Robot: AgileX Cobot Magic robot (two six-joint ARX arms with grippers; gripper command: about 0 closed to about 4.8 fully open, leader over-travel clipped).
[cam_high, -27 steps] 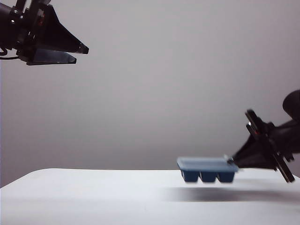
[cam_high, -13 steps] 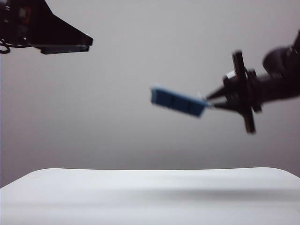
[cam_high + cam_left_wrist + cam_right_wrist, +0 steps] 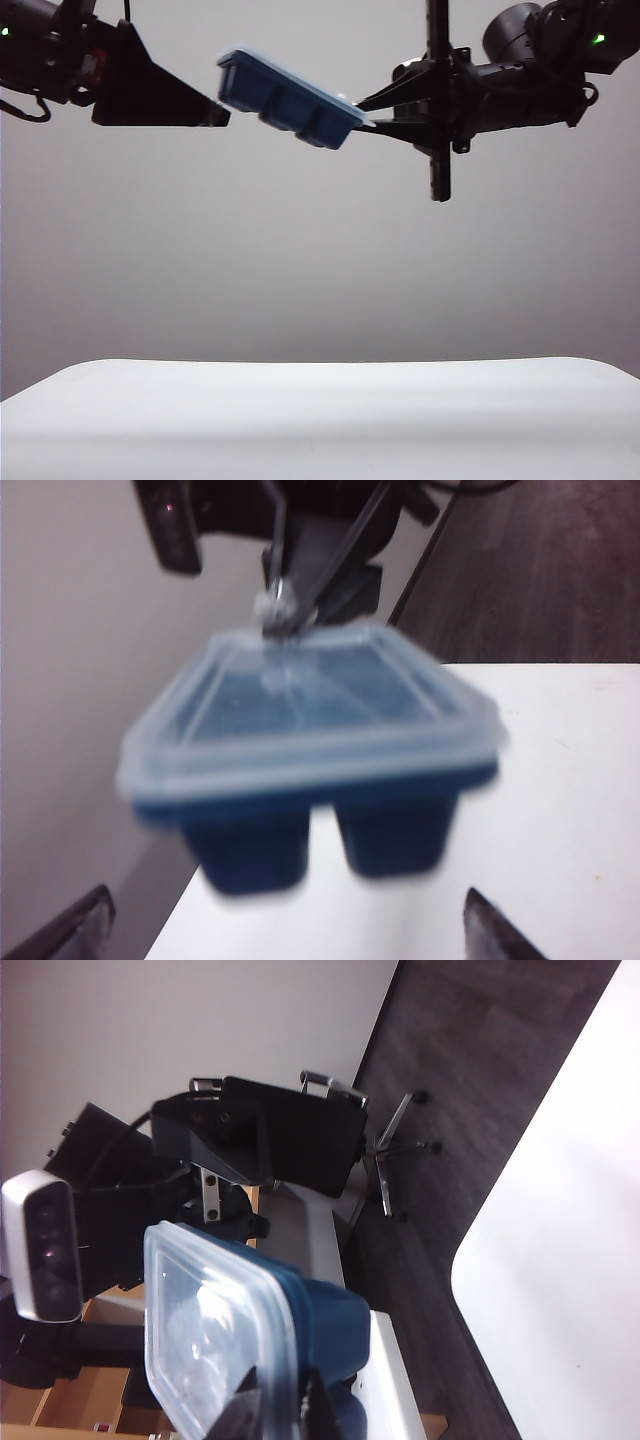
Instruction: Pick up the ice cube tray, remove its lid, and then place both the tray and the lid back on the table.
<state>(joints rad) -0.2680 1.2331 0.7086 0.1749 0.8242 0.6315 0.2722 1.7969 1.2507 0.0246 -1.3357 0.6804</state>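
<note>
The right hand [image 3: 362, 112] is high in the air at the upper right of the exterior view, its two fingers pinched together on one short end of the ice cube tray [image 3: 290, 103]. In the right wrist view the fingers [image 3: 245, 1412] grip the rim where the lid [image 3: 205, 1345] sits on the tray [image 3: 325, 1325]. The lid [image 3: 310, 715] is on the tray (frosted, translucent, its edge overhanging the navy body [image 3: 320, 830]). The tray hangs tilted, its free end raised toward the left hand, well above the white surface [image 3: 320, 420].

The left hand [image 3: 215, 112] is at the upper left of the exterior view, level with the tray and just beside its free end, not touching it as far as can be told. Its fingers stand wide apart; their tips [image 3: 75, 925] show far apart below the tray in the left wrist view.
</note>
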